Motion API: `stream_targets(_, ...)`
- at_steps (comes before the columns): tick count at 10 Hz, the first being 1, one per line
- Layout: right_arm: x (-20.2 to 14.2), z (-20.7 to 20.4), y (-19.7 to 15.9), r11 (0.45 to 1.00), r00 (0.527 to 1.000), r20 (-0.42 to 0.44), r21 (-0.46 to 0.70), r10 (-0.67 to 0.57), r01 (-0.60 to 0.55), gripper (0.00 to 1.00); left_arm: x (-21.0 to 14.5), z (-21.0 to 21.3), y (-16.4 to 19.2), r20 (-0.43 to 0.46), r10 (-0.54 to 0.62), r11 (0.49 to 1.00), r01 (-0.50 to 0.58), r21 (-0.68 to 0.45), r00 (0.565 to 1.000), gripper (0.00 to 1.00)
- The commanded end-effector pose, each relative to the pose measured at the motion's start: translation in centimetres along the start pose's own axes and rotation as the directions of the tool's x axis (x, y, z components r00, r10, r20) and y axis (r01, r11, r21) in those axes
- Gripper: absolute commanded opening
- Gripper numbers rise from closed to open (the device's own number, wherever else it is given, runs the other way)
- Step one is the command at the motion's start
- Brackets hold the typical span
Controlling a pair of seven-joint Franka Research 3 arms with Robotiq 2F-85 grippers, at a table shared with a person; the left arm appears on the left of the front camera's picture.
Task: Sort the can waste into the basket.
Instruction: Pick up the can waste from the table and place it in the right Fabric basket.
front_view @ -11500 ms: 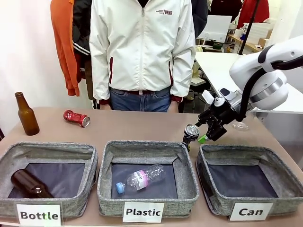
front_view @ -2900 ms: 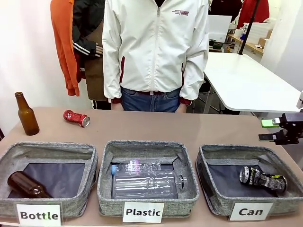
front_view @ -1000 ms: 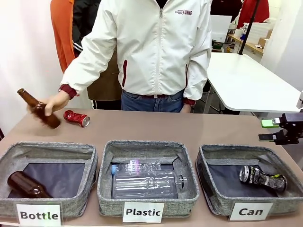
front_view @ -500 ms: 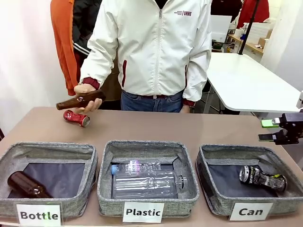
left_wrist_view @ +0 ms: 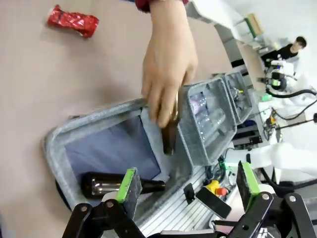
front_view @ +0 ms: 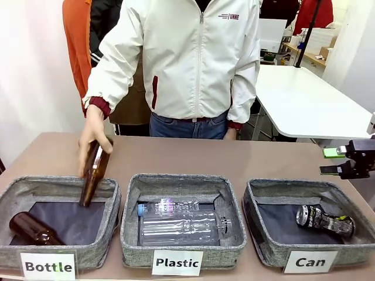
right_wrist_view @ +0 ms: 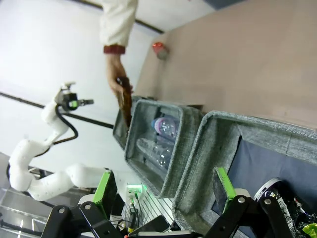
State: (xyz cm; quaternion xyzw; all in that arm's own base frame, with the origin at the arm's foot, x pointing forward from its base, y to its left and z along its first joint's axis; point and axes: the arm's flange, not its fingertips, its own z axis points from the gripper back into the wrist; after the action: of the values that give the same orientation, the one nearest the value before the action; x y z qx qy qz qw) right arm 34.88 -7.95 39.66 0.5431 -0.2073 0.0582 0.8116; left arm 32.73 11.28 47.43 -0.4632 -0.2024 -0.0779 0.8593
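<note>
The black can (front_view: 325, 221) lies on its side in the grey basket labelled "Can" (front_view: 304, 185) at the right; it also shows at the bottom right of the right wrist view (right_wrist_view: 278, 192). The red dented can (left_wrist_view: 73, 22) lies on the bare table behind the bins, small and far off in the right wrist view (right_wrist_view: 158, 48); in the front view the person's hand covers it. My right gripper (front_view: 331, 161) hangs open above the basket's far right corner, empty (right_wrist_view: 163, 191). My left gripper (left_wrist_view: 188, 181) is open and empty outside the front view.
A person's hand (front_view: 92, 132) lowers a brown bottle (front_view: 94, 172) neck-down into the "Bottle" bin (front_view: 58, 182), where another brown bottle (front_view: 35, 229) lies. The "Plastic" bin (front_view: 181, 178) holds clear bottles (front_view: 181, 225). A white table (front_view: 304, 99) stands at the back right.
The person's hand has swung the brown bottle from above the red can down into the "Bottle" bin's mouth. Both grippers have moved, and the black can has gone from the table into the "Can" basket.
</note>
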Motion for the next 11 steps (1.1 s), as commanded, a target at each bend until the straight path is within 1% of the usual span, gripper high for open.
stream_targets(1,0.0,0.2,0.0,1.0,1.0,-0.004,0.008,0.023,-0.023,1.0,0.1,1.6,0.4,-0.028,0.022,0.997,-0.024,-0.074,0.999,1.0)
stream_targets(3,0.0,0.2,0.0,1.0,1.0,-0.004,0.008,0.023,-0.023,1.0,-3.0,5.8,1.8,0.051,0.051,0.992,-0.045,-0.117,0.997,1.0)
stream_targets(5,0.0,0.2,0.0,1.0,1.0,-0.004,0.008,0.023,-0.023,1.0,-5.8,8.0,2.3,0.094,0.051,0.99,-0.038,-0.133,0.994,1.0)
stream_targets(6,0.0,0.2,0.0,1.0,1.0,-0.004,0.008,0.023,-0.023,1.0,-6.3,8.1,2.4,0.116,0.037,0.992,-0.022,-0.126,0.992,1.0)
stream_targets(9,0.0,0.2,0.0,1.0,1.0,-0.004,0.008,0.023,-0.023,1.0,-6.3,8.0,2.0,0.121,0.013,0.993,0.001,-0.119,0.993,1.0)
stream_targets(11,0.0,0.2,0.0,1.0,1.0,-0.004,0.008,0.023,-0.023,1.0,-5.8,7.7,1.6,0.134,0.0,0.996,0.013,-0.094,0.991,1.0)
